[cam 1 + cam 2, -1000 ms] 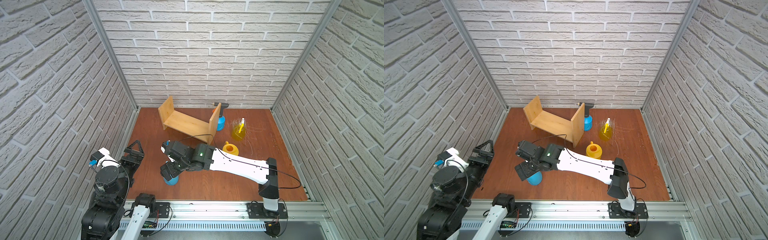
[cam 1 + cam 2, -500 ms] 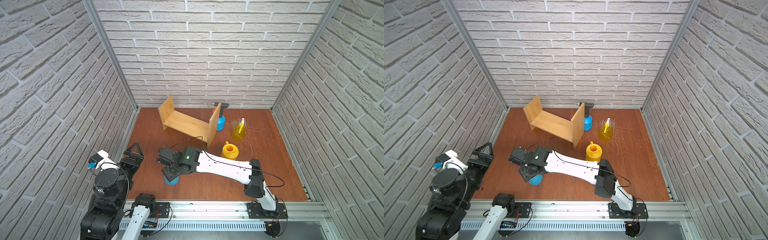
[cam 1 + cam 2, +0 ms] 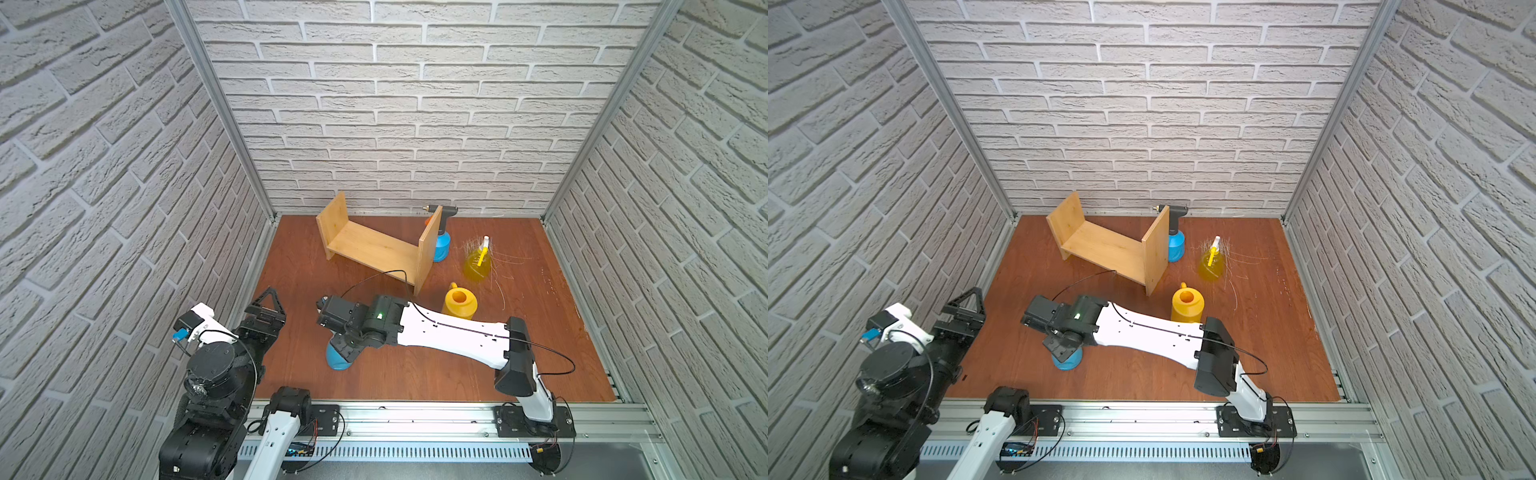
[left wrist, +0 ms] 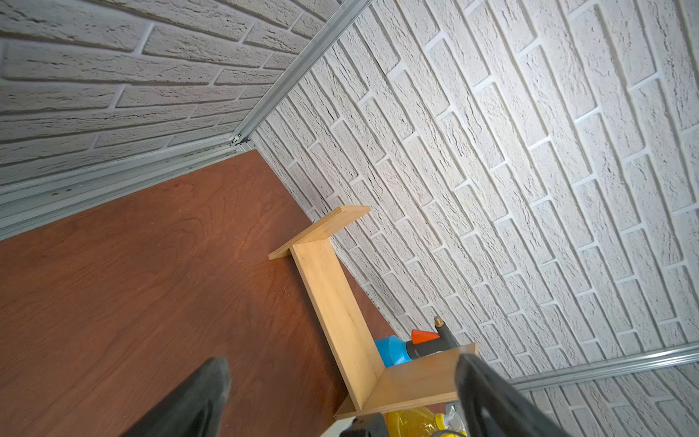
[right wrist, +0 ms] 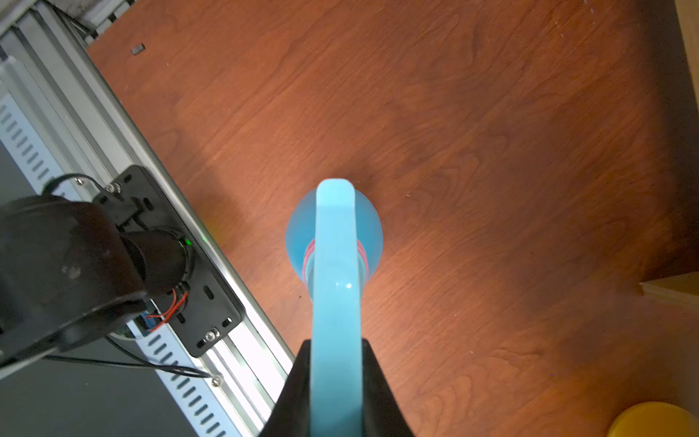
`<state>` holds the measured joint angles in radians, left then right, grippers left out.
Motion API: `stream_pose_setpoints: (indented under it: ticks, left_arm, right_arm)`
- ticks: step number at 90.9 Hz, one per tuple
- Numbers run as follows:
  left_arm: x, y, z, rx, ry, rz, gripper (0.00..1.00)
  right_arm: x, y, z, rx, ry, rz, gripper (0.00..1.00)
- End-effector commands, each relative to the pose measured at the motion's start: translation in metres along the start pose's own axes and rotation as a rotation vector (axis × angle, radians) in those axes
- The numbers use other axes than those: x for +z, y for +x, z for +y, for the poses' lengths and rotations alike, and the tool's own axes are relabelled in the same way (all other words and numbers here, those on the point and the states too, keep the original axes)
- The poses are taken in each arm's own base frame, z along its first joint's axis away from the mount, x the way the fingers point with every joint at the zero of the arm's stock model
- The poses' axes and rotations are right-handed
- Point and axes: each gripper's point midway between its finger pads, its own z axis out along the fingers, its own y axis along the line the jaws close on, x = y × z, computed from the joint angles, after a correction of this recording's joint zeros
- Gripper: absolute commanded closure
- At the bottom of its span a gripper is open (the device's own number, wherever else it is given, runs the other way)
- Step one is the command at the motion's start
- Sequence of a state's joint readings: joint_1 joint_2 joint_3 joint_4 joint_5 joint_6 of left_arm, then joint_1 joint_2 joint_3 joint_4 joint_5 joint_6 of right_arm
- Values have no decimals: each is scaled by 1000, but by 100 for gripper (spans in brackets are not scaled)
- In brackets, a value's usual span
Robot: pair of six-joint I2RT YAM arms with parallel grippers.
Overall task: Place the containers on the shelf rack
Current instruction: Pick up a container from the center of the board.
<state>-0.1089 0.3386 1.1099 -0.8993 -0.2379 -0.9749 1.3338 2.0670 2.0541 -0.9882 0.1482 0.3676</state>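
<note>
The right hand (image 5: 336,350) is pressed together on the trigger head of the light-blue spray bottle (image 5: 334,234), a black finger on each side, with the bottle's round body below it on the surface (image 3: 415,374), near the front aluminium rail (image 3: 415,415). The left hand (image 3: 266,307) hangs at the left edge with its fingers (image 4: 204,393) spread and nothing between them. The surface is reddish-brown wood grain, boxed in on three sides by white brick-pattern walls (image 3: 395,104) with metal corner posts. The shelf rack (image 3: 374,249) stands at an angle near the back wall, well apart from the gripped bottle. The blue pump sprayer (image 3: 441,247) stands just behind the rack's right end panel, which hides part of it in both top views. Near it to the right is the translucent yellow spray bottle (image 3: 476,268), among thin pale scratch-like marks. The opaque yellow watering can (image 3: 459,305) sits in front of that panel, its base cut off in both top views by the white right arm (image 3: 449,336), whose black cable (image 3: 374,276) arches toward the rack.
</note>
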Motion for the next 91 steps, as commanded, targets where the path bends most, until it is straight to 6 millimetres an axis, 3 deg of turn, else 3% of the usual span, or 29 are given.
stream_pose_setpoints:
  ticks: [1,12,20,38,52,73,80,91]
  left_arm:
    - [4,1,-13,54,64,4,2]
    - [12,13,-37,122,191,62,3]
    - [19,30,-56,175,302,135,4]
    - [45,85,-87,252,497,395,5]
    - [59,128,-95,394,579,549,6]
    - [33,207,-94,924,870,662,2]
    - [21,222,-92,982,978,704,2]
    - [18,238,-93,973,1038,781,2]
  right_arm:
    - [-49,-21,-15,-74,-3,-147,97]
    - [-76,-17,-36,-123,-68,-205,97]
    - [-93,-3,-48,-170,-177,-230,97]
    - [-108,29,-87,-204,-382,-168,97]
    - [-114,52,-97,-307,-459,-137,97]
    - [-125,63,-118,-368,-460,-163,97]
    - [-129,66,-121,-377,-476,-167,97]
    - [-135,72,-119,-429,-506,-185,97]
